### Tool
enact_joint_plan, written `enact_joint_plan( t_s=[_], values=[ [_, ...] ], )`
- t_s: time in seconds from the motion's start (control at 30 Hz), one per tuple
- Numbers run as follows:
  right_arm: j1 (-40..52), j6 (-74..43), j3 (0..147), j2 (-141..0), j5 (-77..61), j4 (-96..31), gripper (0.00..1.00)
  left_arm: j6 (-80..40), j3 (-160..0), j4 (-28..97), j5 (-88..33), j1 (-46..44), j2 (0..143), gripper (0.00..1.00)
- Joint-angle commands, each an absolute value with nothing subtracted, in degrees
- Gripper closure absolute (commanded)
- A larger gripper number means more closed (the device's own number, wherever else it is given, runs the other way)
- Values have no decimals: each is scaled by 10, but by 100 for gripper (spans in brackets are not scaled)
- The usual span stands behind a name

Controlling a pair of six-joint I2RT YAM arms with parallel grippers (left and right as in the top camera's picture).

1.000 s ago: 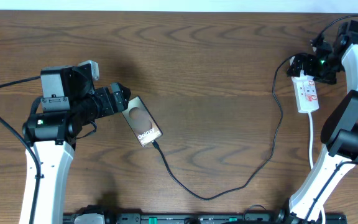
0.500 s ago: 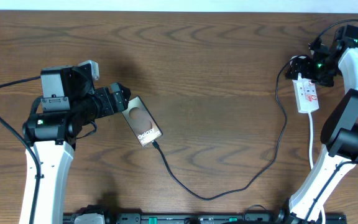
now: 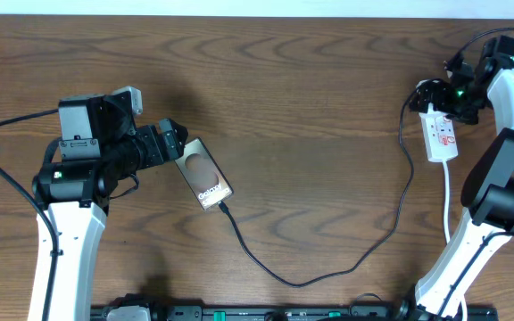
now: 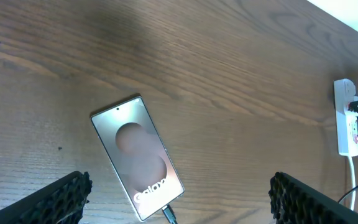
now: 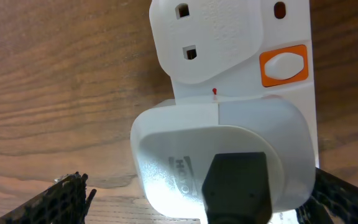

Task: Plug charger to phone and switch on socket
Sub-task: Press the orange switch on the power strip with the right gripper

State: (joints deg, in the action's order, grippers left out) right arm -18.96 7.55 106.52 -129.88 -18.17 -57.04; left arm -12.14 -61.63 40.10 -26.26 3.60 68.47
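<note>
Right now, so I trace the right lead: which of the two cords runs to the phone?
The thin black charger cable; its tip meets the phone. The thicker white cord leaves the power strip.

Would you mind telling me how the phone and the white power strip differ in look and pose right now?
The phone is silver and glossy; the power strip is white with red markings. The phone lies slanted on the table's left half; the power strip lies nearly straight at the far right. Both lie flat, and the black cable runs between them.
</note>
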Motion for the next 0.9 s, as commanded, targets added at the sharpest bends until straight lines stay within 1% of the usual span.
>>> enact_joint_plan(
  t_s=[0.0, 0.63, 0.87],
  values=[
    [-164, 56, 1043, -1308, -306, -586, 1, -114, -621, 402, -264, 38, 685, 6],
    [-161, 38, 1013, -1308, -357, -578, 1, -114, -621, 402, -264, 38, 685, 6],
    [-168, 21, 1017, -1308, -284, -572, 1, -114, -621, 402, -264, 38, 685, 6]
  ],
)
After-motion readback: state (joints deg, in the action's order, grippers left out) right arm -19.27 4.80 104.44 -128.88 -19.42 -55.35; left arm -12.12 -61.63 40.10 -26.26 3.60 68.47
